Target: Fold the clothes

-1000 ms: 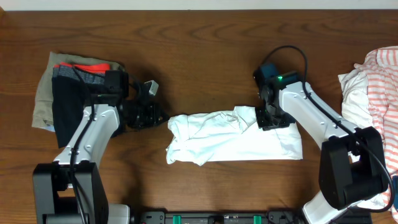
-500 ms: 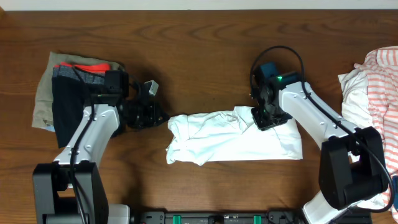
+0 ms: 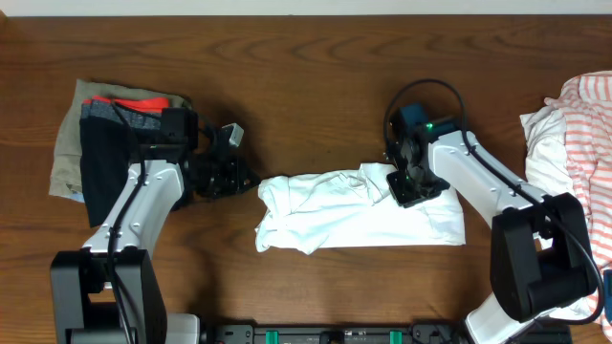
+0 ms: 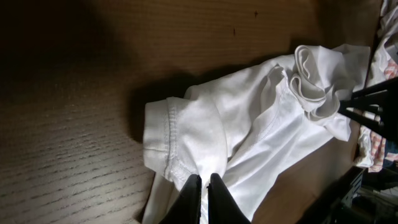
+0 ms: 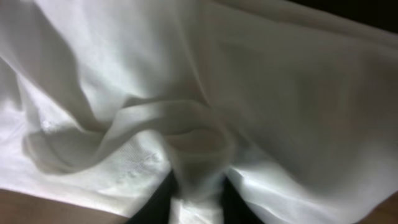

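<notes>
A plain white shirt [image 3: 359, 210] lies crumpled across the middle of the table. My left gripper [image 3: 252, 183] is at its left end. In the left wrist view the gripper [image 4: 203, 179] is shut and empty above the shirt [image 4: 249, 124] by the sleeve hem. My right gripper [image 3: 403, 183] is on the shirt's upper right part. In the right wrist view the gripper [image 5: 198, 190] is closing on a bunched fold of the shirt [image 5: 186, 74]. No print shows.
A stack of khaki, black and orange garments [image 3: 105, 143] lies at the far left, behind my left arm. An orange-striped white pile [image 3: 574, 124] lies at the right edge. Bare brown wood [image 3: 306, 76] lies behind the shirt.
My right gripper has shifted slightly left at the shirt fold. The left arm has not moved.
</notes>
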Robot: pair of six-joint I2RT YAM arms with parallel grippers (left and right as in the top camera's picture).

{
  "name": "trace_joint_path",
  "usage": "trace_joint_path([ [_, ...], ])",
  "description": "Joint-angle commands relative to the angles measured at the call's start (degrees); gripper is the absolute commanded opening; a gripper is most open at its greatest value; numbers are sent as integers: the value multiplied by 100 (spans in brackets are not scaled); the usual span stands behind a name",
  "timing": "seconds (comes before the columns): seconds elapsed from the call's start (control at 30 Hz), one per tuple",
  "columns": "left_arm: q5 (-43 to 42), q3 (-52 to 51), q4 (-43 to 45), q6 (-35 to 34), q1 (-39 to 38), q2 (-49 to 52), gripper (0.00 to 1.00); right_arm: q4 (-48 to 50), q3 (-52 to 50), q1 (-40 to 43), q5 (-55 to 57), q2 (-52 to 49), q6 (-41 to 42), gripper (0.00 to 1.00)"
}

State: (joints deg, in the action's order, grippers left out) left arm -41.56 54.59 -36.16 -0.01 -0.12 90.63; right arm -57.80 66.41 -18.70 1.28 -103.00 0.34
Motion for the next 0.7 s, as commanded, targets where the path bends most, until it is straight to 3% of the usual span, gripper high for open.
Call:
trace_joint_path([
  [0.0,66,90,-20,35,-11,-63,7,68,-61,37,-17,111,-17,1],
  [0.2,66,90,-20,35,-11,-63,7,-44,57,7,-63,114,-7,1],
  [0.47,66,90,-13,35,-11,-63,7,-850,120,-334,-1786,111,-1565,2],
  [0.5,66,90,-11,35,-11,-63,7,-896,120,-382,-1810,111,-1644,6],
  [0.53,66,90,-9,35,-11,-63,7,-898,120,-424,-1770,111,-1652,18],
  [0.67,66,90,7,35,-11,-63,7,-748,120,-457,-1598,111,-1567,27],
])
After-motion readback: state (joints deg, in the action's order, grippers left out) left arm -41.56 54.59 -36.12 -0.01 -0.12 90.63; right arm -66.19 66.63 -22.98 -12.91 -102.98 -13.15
